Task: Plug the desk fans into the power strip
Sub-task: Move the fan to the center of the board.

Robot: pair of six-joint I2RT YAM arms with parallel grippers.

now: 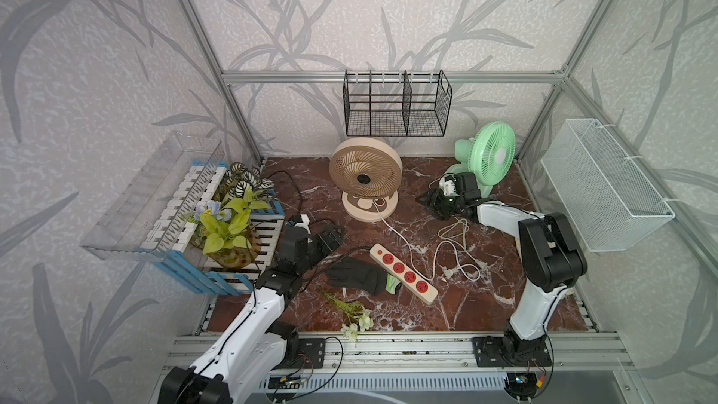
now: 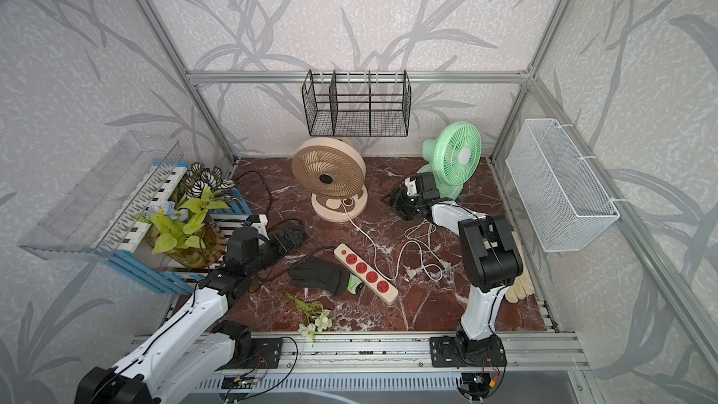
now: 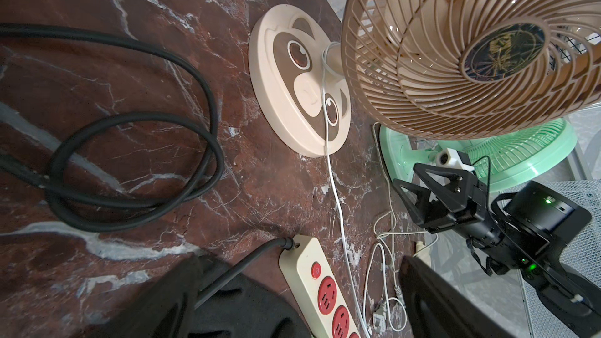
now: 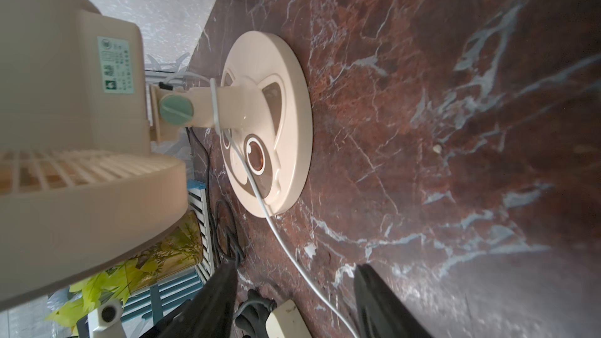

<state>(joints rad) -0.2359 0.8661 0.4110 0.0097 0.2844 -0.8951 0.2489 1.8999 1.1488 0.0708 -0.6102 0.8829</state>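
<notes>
Red-brown marble worktop (image 1: 485,305) inside an aluminium frame, with leaf-pattern walls behind.

- Power strip (image 1: 404,273): lies diagonally at front centre, with its black cord leaving the far end. A black glove (image 1: 355,275) rests against its left side. All four red sockets are empty in both top views.
- Beige desk fan (image 1: 365,172): upright at rear centre. A green fan (image 1: 491,153) stands at rear right.
- White cord (image 1: 400,237): runs from the beige fan's base past the strip's right side. Loose white loops and a small plug (image 1: 448,274) lie near the strip, not touching it. I cannot tell which fan the plug belongs to.
- Left tool (image 1: 336,235): spread wide and empty, low over the worktop near the strip's far end.
- Right tool (image 1: 429,207): jaws parted with nothing between them, between the two fans and just beside the green fan's base.

Progress, as judged: nothing is completed yet. The plug has not been picked up. Grasping it, lining it up with a socket and pushing it in all remain.
</notes>
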